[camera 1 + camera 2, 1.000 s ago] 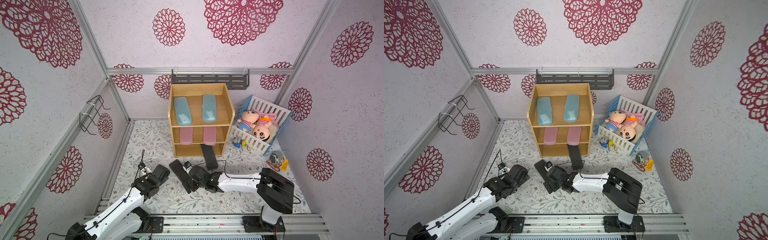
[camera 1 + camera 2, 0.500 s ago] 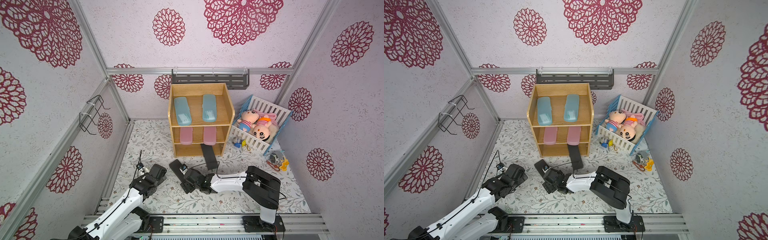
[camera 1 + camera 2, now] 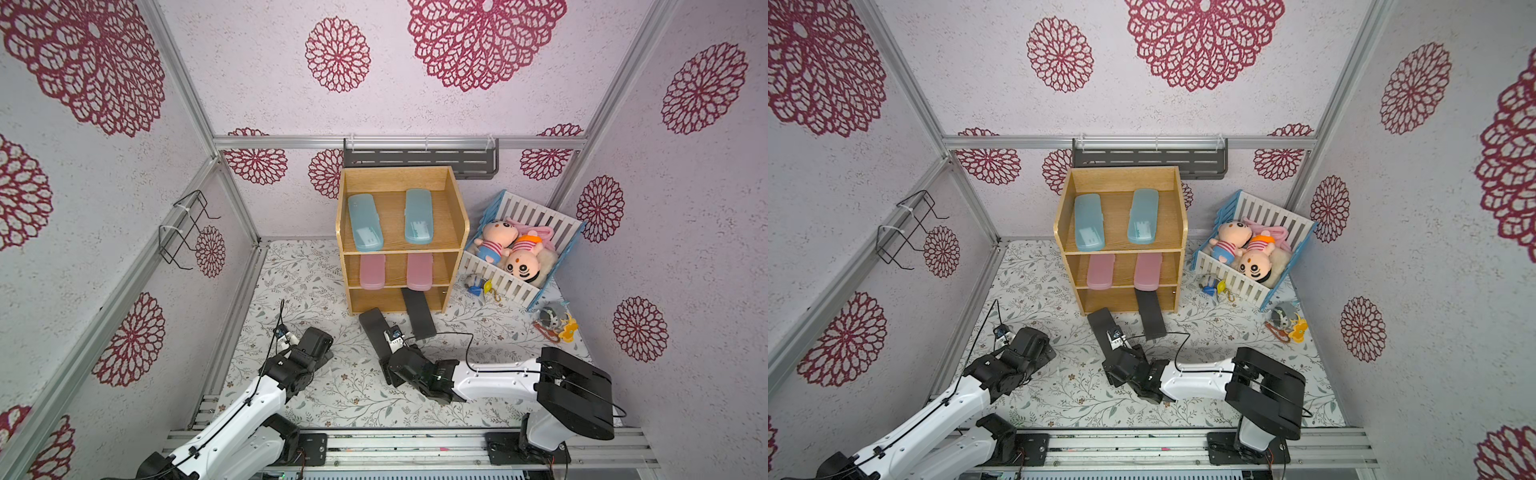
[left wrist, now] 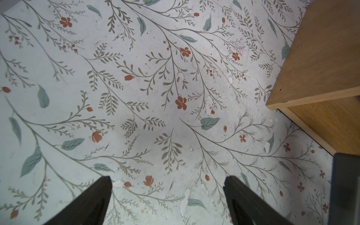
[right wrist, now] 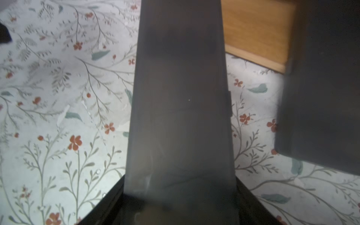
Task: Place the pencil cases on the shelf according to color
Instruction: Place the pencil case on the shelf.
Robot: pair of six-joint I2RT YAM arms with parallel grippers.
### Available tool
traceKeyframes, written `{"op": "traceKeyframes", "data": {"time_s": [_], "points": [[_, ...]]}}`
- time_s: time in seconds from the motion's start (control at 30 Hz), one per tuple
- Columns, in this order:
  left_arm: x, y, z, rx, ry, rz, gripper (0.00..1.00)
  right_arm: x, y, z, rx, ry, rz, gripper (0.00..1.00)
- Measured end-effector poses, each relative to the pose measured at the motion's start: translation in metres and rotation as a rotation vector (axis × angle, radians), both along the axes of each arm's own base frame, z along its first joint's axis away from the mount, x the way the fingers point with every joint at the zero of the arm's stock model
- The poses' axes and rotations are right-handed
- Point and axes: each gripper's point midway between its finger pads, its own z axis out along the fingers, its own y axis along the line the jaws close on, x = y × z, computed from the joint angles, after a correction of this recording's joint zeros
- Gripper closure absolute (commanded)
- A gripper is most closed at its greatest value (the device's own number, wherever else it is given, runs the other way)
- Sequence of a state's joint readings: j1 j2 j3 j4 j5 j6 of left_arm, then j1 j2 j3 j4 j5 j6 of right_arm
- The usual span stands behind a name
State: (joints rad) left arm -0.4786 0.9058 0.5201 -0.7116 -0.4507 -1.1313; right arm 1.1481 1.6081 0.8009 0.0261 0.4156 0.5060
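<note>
1. Nearest the rail, the left gripper [image 4: 167,181] hangs wide open over the bare floral mat [image 4: 136,87], clear of the work.
2. The right gripper [image 5: 180,185] straddles the near end of a loose black case [image 3: 373,328] lying slantwise on the mat. Its jaws have clamped the case. A square hold on both long edges looks essential before lifting.
3. Beyond, the second black case [image 3: 417,311] juts from the bottom tier of the shelf [image 3: 456,216]. The loose one should slide in level beside it, without nudging it.
4. Pink cases [image 3: 372,272] occupy the middle tier and blue cases [image 3: 365,222] the top.
</note>
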Motion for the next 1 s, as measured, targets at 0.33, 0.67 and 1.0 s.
{"op": "traceKeyframes", "data": {"time_s": [0.33, 0.67, 1.0], "points": [[0.020, -0.006, 0.018, 0.014, -0.020, -0.028, 0.03, 0.061, 0.027, -0.009, 0.046, 0.023, -0.149, 0.40], [0.025, -0.002, 0.008, 0.017, 0.021, -0.032, 0.03, 0.094, 0.036, -0.029, 0.051, 0.065, -0.240, 0.04], [0.024, -0.003, 0.006, 0.013, 0.033, -0.043, 0.03, 0.081, 0.025, 0.001, 0.061, 0.063, -0.233, 0.02]]}}
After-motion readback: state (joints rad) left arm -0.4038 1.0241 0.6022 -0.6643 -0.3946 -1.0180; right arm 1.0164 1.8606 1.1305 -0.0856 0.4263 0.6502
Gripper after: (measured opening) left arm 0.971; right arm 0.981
